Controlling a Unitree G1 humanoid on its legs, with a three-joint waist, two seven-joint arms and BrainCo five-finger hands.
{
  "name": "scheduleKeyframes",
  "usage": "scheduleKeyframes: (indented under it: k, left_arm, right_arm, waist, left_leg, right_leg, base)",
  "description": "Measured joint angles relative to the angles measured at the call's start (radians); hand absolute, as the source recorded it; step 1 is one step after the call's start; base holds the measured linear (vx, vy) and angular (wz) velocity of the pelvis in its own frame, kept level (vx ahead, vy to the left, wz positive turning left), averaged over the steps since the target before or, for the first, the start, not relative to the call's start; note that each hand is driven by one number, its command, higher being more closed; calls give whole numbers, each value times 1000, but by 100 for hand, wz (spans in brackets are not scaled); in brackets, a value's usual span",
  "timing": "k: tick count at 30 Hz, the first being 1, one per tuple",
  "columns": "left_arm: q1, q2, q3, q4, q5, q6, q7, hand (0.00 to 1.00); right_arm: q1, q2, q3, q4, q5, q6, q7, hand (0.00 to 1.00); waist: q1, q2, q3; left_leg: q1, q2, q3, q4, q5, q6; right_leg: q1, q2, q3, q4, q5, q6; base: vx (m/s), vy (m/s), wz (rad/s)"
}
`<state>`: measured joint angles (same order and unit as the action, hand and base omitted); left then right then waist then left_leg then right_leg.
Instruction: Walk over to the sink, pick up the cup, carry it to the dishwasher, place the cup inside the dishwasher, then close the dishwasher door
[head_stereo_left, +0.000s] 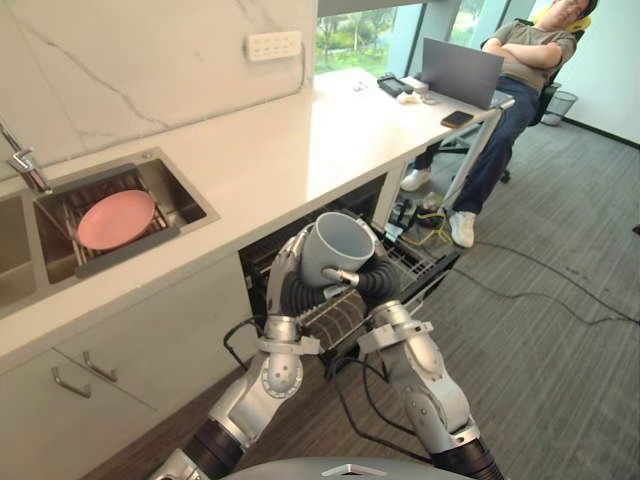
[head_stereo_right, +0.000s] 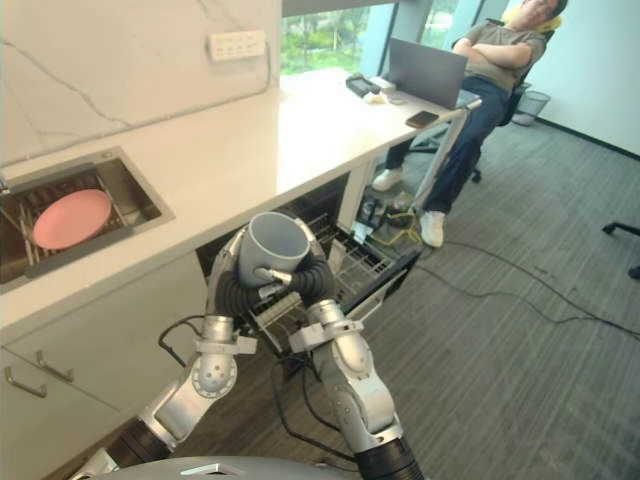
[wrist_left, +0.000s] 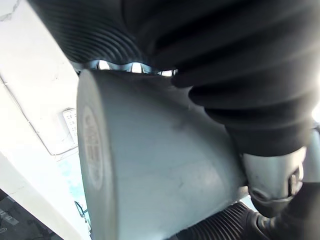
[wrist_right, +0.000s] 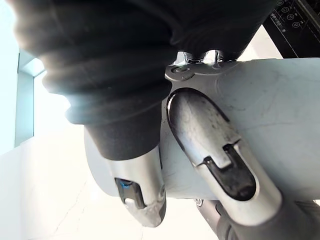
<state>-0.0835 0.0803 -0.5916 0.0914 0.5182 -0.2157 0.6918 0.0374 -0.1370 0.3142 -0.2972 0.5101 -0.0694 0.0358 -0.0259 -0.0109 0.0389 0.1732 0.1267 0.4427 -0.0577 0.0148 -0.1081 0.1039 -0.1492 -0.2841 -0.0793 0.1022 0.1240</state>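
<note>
Over the open dishwasher (head_stereo_left: 412, 262), clutching the cup (head_stereo_left: 336, 243) in both the left robot hand (head_stereo_left: 283, 268) and right robot hand (head_stereo_left: 372, 283).

Place: office kitchenette | Kitchen signs: long white desk (head_stereo_left: 290, 150) with a steel sink (head_stereo_left: 176, 192) holding 1 pink plate (head_stereo_left: 116, 219); open dishwasher (head_stereo_left: 418, 262) under the desk; marble-look wall (head_stereo_left: 120, 70) | Office signs: grey carpet (head_stereo_left: 560, 330); laptop (head_stereo_left: 461, 72) at the desk's far end; seated person (head_stereo_left: 520, 70); large windows (head_stereo_left: 355, 35)
</note>
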Motion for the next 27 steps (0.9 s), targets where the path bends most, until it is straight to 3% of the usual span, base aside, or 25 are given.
scheduleKeyframes:
  k: [11, 21, 22, 27]
  left_arm:
    - [0, 17, -4, 5, 9, 1, 2, 100]
    - [0, 18, -5, 17, 2, 10, 5, 100]
    - [0, 18, -5, 18, -6, 10, 3, 0]
    - [16, 18, -20, 49, -7, 14, -7, 0]
  right_arm:
    - [-1, -16, 10, 0, -12, 4, -16, 100]
    - [-1, -21, 26, -2, -123, -15, -71, 100]
    - [-1, -20, 23, -2, -124, -15, -77, 100]
    - [-1, -16, 0, -49, -125, -29, -110, 100]
  waist:
    - [-3, 0, -1]
    - [-9, -1, -12]
    - [-8, -1, -13]
    - [-8, -1, -14]
  left_leg:
    - [-2, 0, 0, 0, 0, 0]
    - [-4, 0, 0, 0, 0, 0]
    - [-4, 0, 0, 0, 0, 0]
    - [-4, 0, 0, 0, 0, 0]
  right_leg:
    - [-3, 0, 0, 0, 0, 0]
    - [-4, 0, 2, 0, 0, 0]
    - [-4, 0, 2, 0, 0, 0]
    - [-5, 0, 2, 0, 1, 0]
  base:
    - [0, 0, 0]
    - [0, 0, 0]
    - [0, 0, 0]
    - [0, 0, 0]
